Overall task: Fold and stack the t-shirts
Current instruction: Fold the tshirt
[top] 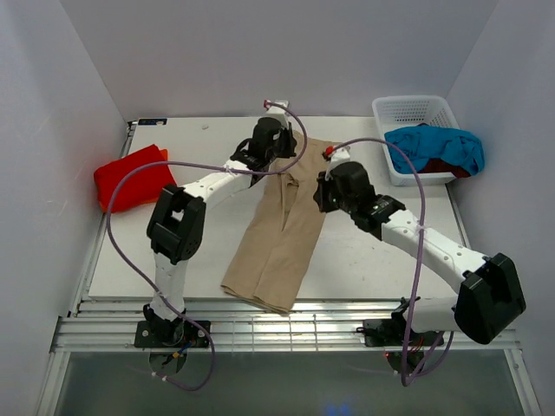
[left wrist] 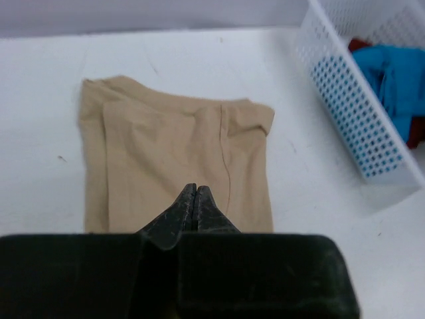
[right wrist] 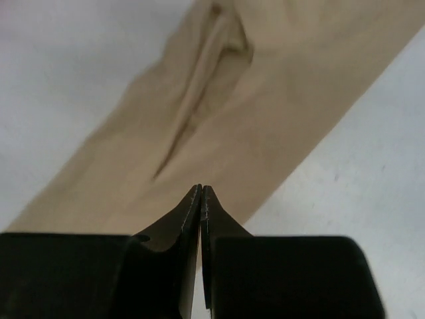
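Top external | red t-shirt [top: 132,178] left of tan t-shirt [top: 277,243], looks folded | tan one part-folded, left claw [left wrist: 196,189] and right claw [right wrist: 201,189] pressed together over it | turquoise t-shirt [top: 438,147] to its right, unfolded

Tan t-shirt [top: 282,230]: plain beige, no print. Red t-shirt [top: 130,178]: bright, plain. Turquoise t-shirt [top: 438,146] & dark red t-shirt [top: 453,167], both plain. Basket [top: 414,108]: white, grid of holes. Table [top: 364,260] white. Cables [top: 110,224] purple.
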